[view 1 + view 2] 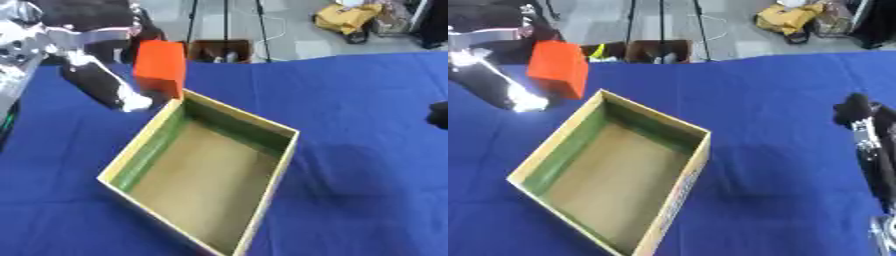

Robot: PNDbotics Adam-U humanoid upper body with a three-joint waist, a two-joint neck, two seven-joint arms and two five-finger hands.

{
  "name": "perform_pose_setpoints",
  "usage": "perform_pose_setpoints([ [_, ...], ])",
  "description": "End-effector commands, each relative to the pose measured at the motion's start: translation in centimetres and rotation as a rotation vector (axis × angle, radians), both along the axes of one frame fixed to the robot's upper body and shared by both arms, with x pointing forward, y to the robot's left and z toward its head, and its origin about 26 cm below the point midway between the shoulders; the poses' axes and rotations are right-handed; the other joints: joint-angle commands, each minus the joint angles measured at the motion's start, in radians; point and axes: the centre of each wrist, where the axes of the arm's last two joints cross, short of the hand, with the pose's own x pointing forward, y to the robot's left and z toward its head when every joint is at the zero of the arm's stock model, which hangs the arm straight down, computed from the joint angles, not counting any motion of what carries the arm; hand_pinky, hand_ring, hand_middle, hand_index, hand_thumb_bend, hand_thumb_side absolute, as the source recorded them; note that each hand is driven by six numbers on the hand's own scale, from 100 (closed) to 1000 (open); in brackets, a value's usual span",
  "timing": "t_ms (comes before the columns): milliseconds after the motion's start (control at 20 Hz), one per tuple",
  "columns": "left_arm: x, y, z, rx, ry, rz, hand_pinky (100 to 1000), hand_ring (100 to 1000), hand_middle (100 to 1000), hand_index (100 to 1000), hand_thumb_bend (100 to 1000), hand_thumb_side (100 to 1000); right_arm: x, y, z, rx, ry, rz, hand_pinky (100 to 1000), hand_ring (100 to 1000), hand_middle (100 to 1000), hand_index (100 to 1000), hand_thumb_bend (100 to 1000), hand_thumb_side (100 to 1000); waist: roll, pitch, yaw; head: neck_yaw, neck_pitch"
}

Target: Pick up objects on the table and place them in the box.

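An orange block [160, 65] hangs in the air just past the far left corner of the open cardboard box [140, 142]. My left hand [98, 82] comes in from the upper left and is shut on the block's left side, its pale fingertip below the block. The box lies askew on the blue tablecloth [367, 125], with green inner walls and a bare brown floor; nothing shows inside it. My right hand [857, 114] stands at the right edge, well clear of the box, fingers up and relaxed, holding nothing.
Beyond the table's far edge stand a brown carton [219, 50], tripod legs [226, 20] and a yellow bag [346, 17] on the floor. Blue cloth stretches between the box and my right hand.
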Motion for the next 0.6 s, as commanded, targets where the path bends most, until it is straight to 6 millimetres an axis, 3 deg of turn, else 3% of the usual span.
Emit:
perform_pose_setpoints([
  [50, 0.2, -1.6, 0.3, 0.033, -0.009, -0.021, 259, 472, 410, 561, 100, 482, -0.1, 0.0, 0.7, -0.007, -0.021, 0.012, 722, 638, 545, 656, 516, 1000, -0.001, -0.025, -0.002, 0.005, 0.01],
  [600, 4.6, -6.1, -4.1, 0.263, 0.066, 0.007, 286, 486, 439, 572, 100, 488, -0.1, 0.1, 0.7, -0.007, -0.02, 0.015, 722, 638, 545, 656, 515, 1000, 0.006, -0.022, -0.015, 0.013, 0.017],
])
